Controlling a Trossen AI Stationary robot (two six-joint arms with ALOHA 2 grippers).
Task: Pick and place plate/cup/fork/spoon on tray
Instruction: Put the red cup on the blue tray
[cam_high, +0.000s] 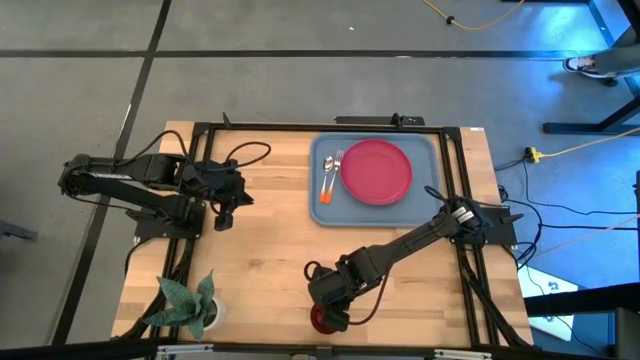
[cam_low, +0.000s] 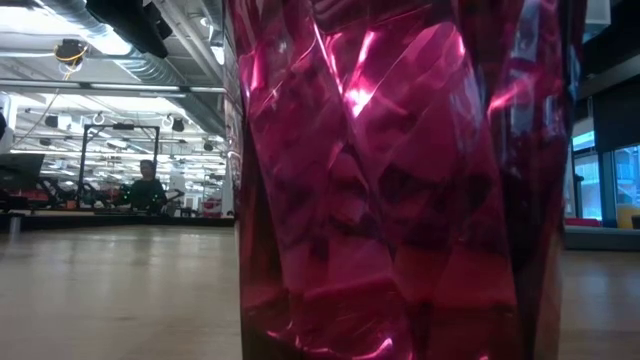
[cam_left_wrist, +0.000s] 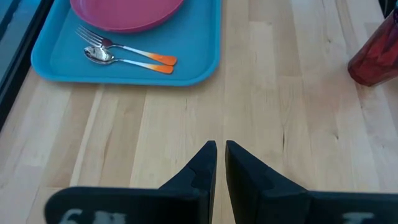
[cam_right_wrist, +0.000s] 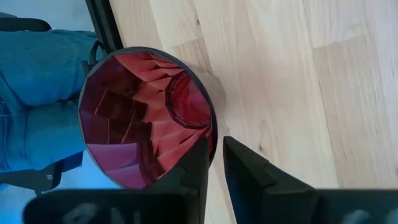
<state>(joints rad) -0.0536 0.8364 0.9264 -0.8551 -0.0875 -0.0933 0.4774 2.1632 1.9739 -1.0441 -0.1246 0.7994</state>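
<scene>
The dark red cup (cam_high: 322, 320) stands upright at the table's near edge and fills the low view (cam_low: 400, 180). My right gripper (cam_right_wrist: 214, 146) is over it, part open at its rim. The blue tray (cam_high: 425, 210) lies at the far right and carries the pink-red plate (cam_high: 376, 171), the fork (cam_high: 336, 170) beside the plate and the spoon (cam_high: 326, 175) left of the fork. My left gripper (cam_high: 225, 218) is shut and empty over bare wood at the left (cam_left_wrist: 221, 144). My right gripper straddles the cup's rim wall (cam_right_wrist: 211, 134), with one finger (cam_right_wrist: 193, 165) inside the cup and the other (cam_right_wrist: 245, 168) outside. The fingers come from above, pointing down. The cup is upright; whether its base is on the table I cannot tell.
A small potted plant (cam_high: 185, 300) stands at the near left corner. Black frame rails (cam_high: 455, 180) run along the table's edges. A person's blue-clad legs (cam_right_wrist: 37, 93) show just beyond the near edge by the cup. Bare wood lies between cup and tray.
</scene>
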